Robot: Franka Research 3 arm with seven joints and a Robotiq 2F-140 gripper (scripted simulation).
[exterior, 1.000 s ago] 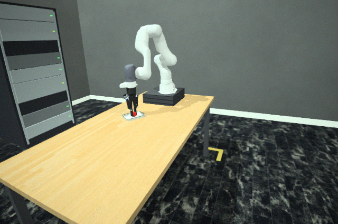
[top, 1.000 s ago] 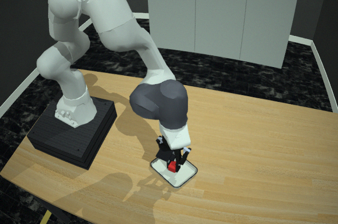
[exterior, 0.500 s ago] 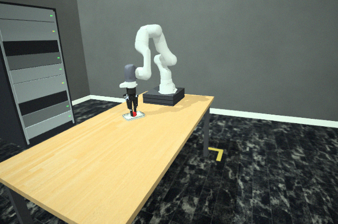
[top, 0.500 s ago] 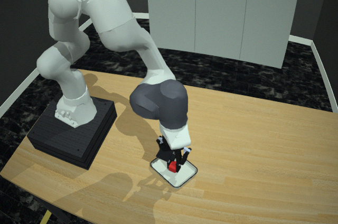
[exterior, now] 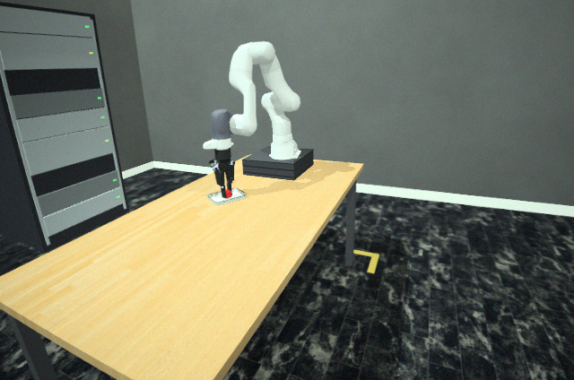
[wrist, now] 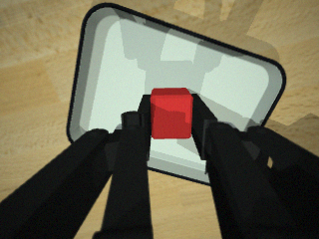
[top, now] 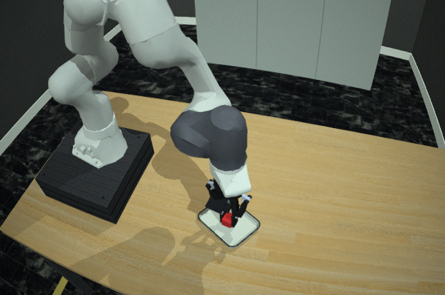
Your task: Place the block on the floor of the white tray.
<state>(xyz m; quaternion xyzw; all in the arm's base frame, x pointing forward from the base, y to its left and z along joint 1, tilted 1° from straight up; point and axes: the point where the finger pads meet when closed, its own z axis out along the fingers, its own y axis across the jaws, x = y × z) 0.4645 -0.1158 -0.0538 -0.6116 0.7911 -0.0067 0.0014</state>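
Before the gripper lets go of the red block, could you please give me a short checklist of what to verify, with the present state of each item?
1. Gripper shut on the red block: ok, the block sits between both fingers.
2. Block over the white tray, not its rim: ok in the wrist view.
3. Tray floor under the block free of other things: ok.
4. Tray flat on the wooden table: ok.
5. Block touching the tray floor: cannot tell; the exterior view shows it very low.
6. Fingers clear of the tray walls for opening: cannot tell.
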